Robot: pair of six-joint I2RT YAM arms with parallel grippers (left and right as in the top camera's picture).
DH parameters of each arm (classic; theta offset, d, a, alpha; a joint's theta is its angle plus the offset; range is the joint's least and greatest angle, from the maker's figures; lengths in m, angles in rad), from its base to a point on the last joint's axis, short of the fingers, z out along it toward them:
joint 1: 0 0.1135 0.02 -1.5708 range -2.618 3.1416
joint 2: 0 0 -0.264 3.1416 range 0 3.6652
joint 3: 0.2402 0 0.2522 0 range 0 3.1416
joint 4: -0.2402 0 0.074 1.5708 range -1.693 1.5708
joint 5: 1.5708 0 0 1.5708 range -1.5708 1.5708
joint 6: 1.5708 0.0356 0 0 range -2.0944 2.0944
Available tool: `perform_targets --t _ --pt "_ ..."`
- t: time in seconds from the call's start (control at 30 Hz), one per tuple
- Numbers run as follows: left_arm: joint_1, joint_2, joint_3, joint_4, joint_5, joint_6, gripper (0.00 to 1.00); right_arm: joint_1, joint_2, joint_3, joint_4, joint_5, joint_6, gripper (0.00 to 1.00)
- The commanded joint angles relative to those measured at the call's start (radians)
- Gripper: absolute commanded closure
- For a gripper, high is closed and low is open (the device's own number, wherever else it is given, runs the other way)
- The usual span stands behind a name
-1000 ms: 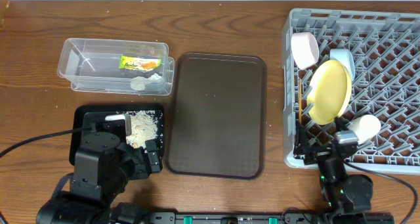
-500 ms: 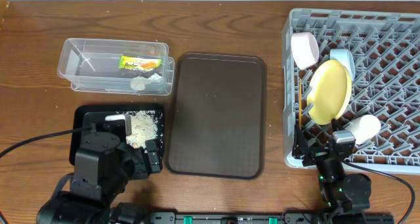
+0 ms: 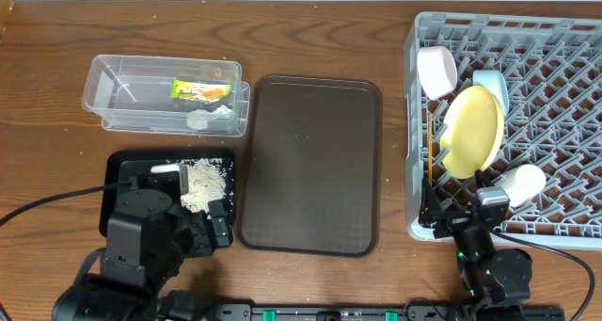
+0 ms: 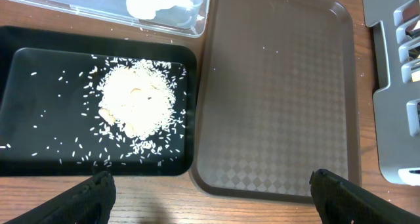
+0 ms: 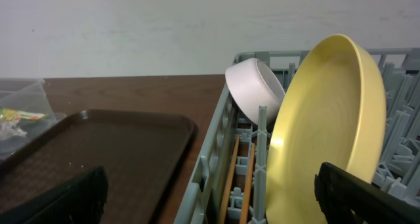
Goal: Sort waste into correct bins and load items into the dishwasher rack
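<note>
The grey dishwasher rack (image 3: pixel 564 48) at the right holds the yellow plate (image 3: pixel 473 131) on edge, the white bowl (image 3: pixel 435 70), the light blue bowl (image 3: pixel 492 84), the pale cup (image 3: pixel 521 183) and two chopsticks (image 3: pixel 430 147) by its left wall. The plate (image 5: pixel 328 125), white bowl (image 5: pixel 254 87) and chopsticks (image 5: pixel 239 178) show in the right wrist view. The clear tub (image 3: pixel 113 95) holds the snack wrapper (image 3: pixel 199 91) and white scrap (image 3: pixel 198 120). The black tray (image 3: pixel 118 166) holds rice (image 3: pixel 205 182); the rice (image 4: pixel 136 99) shows in the left wrist view. My left gripper (image 4: pixel 210 201) is open and empty. My right gripper (image 5: pixel 210 198) is open and empty at the rack's front left.
A large dark brown serving tray (image 3: pixel 310 166) lies between the bins and the rack; it also shows in the left wrist view (image 4: pixel 282 92) and right wrist view (image 5: pixel 98 145). Cables trail along the front edge of the wooden table.
The right arm barely moved between the earliest frame and now. Nothing else moved.
</note>
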Motion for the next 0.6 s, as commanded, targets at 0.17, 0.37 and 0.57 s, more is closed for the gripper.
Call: perform_targets --t 0.17,0.37,0.57 --pt "-0.002 -0.002 -0.003 0.002 -0.011 -0.005 0.03 -0.005 -0.006 -0.001 -0.004 -0.011 -0.003 0.01" --pt "0.003 -0.079 -0.039 -0.032 -0.075 0.064 0.03 -0.005 -0.006 -0.001 -0.004 -0.011 -0.003 0.01" --pt "0.072 -0.245 -0.277 0.172 -0.092 0.146 0.03 -0.005 -0.006 -0.001 -0.004 -0.011 -0.003 0.01"
